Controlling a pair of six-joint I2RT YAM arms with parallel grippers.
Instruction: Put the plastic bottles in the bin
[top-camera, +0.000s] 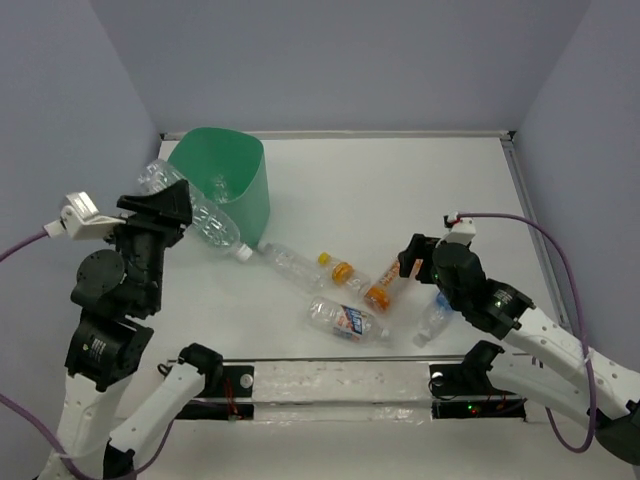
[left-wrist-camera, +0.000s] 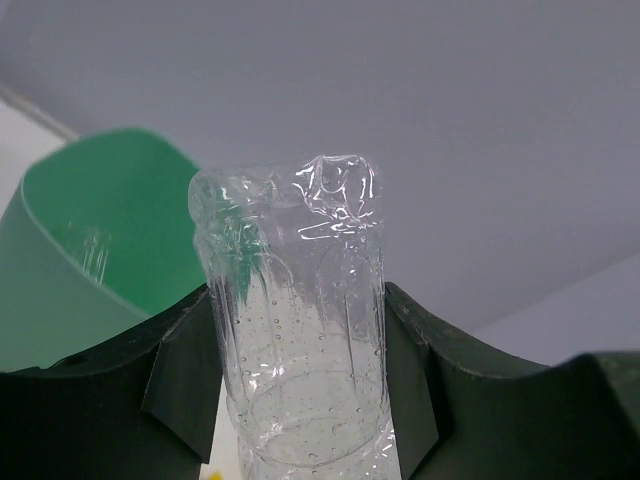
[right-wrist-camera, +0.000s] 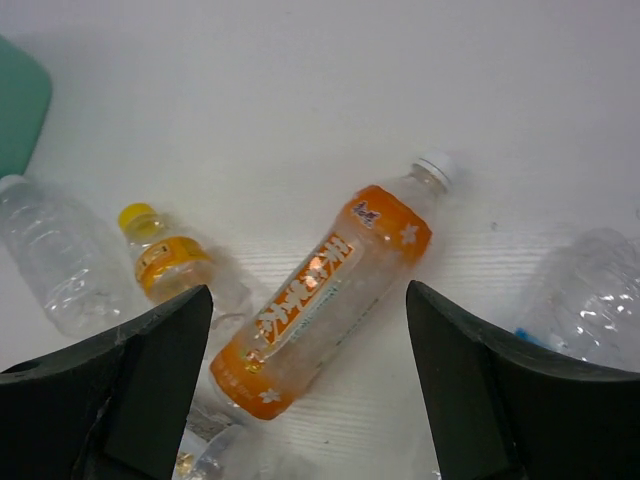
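Well, from the top camera, the left hand (top-camera: 170, 207) was clamped on a clear white-capped bottle (top-camera: 215, 232), just beside the mint-green bin (top-camera: 240, 190). The right hand (top-camera: 405, 268) hung over the orange-labelled bottle (top-camera: 380, 295) lying on the white surface (top-camera: 400, 190). Left wrist view: black fingers (left-wrist-camera: 170, 390) pinched that clear bottle from both sides, with the bin behind at left. Right wrist view: the fingers (right-wrist-camera: 150, 360) stood apart, straddling the orange-labelled bottle without touching it. A yellow-capped bottle (right-wrist-camera: 165, 258) lay just beside it.
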